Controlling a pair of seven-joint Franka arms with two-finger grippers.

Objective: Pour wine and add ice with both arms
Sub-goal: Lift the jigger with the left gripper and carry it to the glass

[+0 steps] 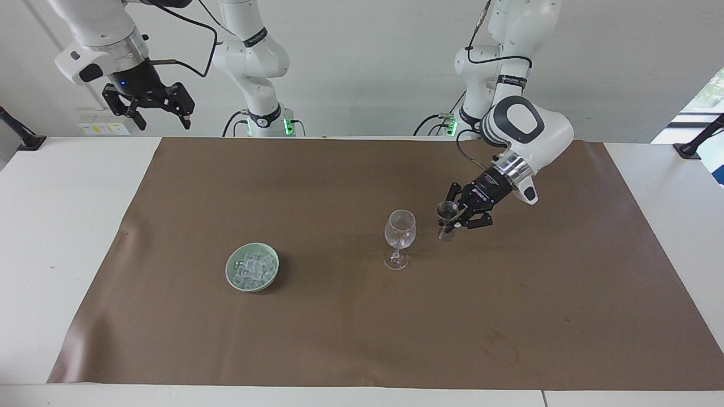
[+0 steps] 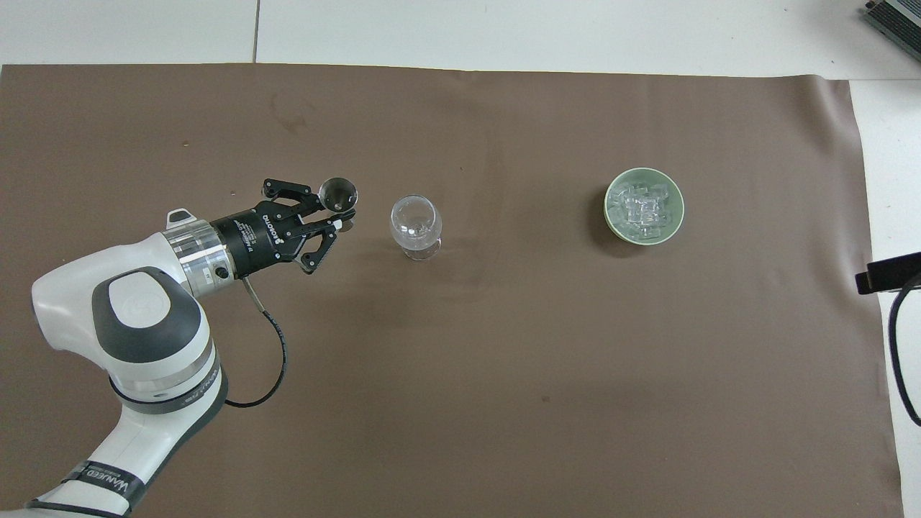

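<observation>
A small shiny steel hourglass-shaped jigger (image 1: 447,220) is gripped at its waist by the left arm's black two-finger gripper (image 1: 451,222) and held upright above the brown mat (image 1: 350,333), just beside a clear stemmed wine glass (image 1: 399,238), toward the left arm's end. No liquid can be made out in the jigger. A heap of small clear ice cubes (image 1: 253,269) is seen in a pale green ceramic bowl (image 1: 231,275), well apart from the glass, toward the right arm's end. The right gripper (image 1: 160,116) is kept waiting high over the table's (image 1: 62,237) corner w/ fingers spread, nothing held.
</observation>
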